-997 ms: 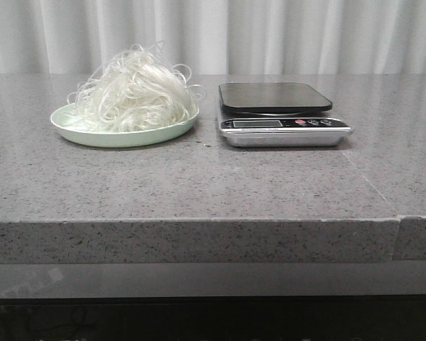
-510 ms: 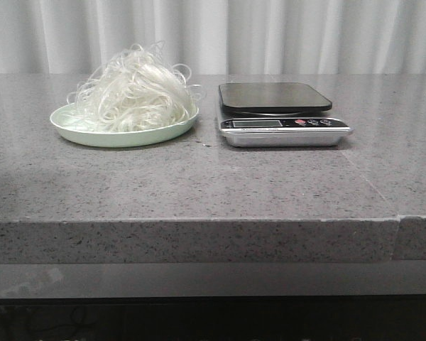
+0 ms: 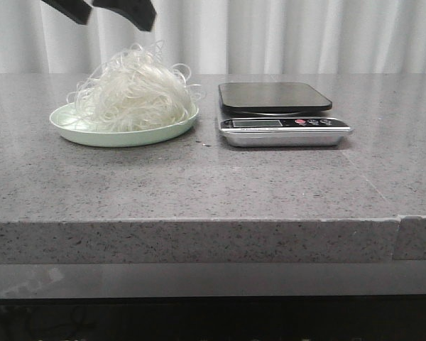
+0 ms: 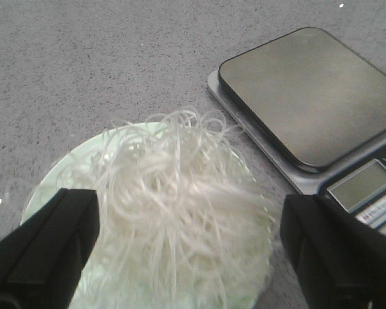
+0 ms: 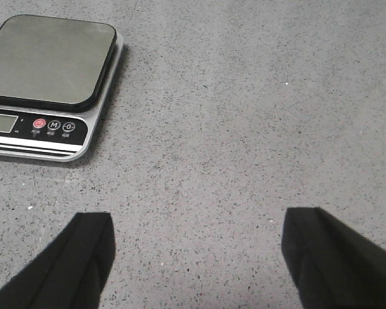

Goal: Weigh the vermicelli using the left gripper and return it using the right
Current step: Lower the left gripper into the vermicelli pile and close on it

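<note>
The vermicelli (image 3: 131, 92) is a fluffy mound of thin white curly strands on a pale green plate (image 3: 71, 129) at the left of the table. It also shows in the left wrist view (image 4: 180, 206). The kitchen scale (image 3: 277, 114) with a bare black platform stands right of the plate. My left gripper (image 3: 110, 15) is open and empty, hanging above the vermicelli at the top of the front view; its black fingers (image 4: 45, 251) straddle the mound from above. My right gripper (image 5: 196, 254) is open and empty over bare table, to the right of the scale (image 5: 48, 61).
The grey speckled table (image 3: 213, 185) has its front edge near the camera. White curtains hang behind it. The scale's display and buttons (image 5: 51, 127) face the front.
My left gripper has come into the front view from above, over the vermicelli. The vermicelli, plate and scale have not moved.
</note>
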You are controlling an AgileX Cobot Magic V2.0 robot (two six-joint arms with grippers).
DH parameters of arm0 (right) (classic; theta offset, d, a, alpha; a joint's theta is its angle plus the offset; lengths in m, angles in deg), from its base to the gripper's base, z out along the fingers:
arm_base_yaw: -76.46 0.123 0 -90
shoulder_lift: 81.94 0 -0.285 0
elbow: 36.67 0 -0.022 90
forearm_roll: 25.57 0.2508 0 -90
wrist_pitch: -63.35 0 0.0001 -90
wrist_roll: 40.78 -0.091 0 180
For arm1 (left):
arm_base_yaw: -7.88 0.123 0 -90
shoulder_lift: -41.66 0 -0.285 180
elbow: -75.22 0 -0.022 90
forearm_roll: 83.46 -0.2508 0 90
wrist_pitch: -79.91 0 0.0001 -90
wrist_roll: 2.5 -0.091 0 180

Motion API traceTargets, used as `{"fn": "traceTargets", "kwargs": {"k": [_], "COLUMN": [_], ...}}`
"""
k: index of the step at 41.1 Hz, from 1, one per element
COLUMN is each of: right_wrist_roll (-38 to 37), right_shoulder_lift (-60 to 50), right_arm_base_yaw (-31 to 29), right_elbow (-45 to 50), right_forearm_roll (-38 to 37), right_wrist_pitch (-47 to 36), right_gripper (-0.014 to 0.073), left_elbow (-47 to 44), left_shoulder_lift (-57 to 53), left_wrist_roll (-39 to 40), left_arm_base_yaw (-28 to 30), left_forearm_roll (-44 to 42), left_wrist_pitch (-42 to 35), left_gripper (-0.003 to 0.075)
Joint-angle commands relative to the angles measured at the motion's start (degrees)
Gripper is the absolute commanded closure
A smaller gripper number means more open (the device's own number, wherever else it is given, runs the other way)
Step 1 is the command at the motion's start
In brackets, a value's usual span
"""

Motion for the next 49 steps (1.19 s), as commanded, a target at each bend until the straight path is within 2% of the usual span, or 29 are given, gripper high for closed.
{"fn": "traceTargets", "kwargs": {"k": [1,9,20,31,39,49], "right_wrist_roll": [0.59,0.59,0.59,0.59,0.59,0.59], "right_shoulder_lift": [0.4,0.4,0.4,0.4,0.4,0.4], "right_arm_base_yaw": [-0.42,-0.42,-0.42,-0.42,-0.42,-0.42], "right_elbow": [-1.82,-1.82,-1.82,-1.82,-1.82,-1.82], "right_forearm_roll": [-0.06,-0.06,-0.06,-0.06,-0.06,-0.06], "right_wrist_pitch": [-3.22,-3.22,-3.22,-3.22,-3.22,-3.22], "right_gripper": [-0.0036,-0.0036,-0.0036,-0.0036,-0.0036,-0.0036], "left_elbow": [4.97,9.22,9.73,9.73,9.73,9.87], "left_shoulder_lift": [1.83,7.77,11.46,11.84,11.84,11.15], "left_wrist_roll": [-0.01,-0.01,-0.01,-0.01,-0.01,-0.01], "left_arm_base_yaw": [-0.34,-0.34,-0.34,-0.34,-0.34,-0.34], "left_forearm_roll": [-1.68,-4.28,-5.47,-7.41,-7.49,-7.49], "left_wrist_pitch": [-2.45,-1.73,0.26,2.8,3.25,3.77], "left_gripper": [0.0091,0.0091,0.0099,0.035,0.0467,0.0564]}}
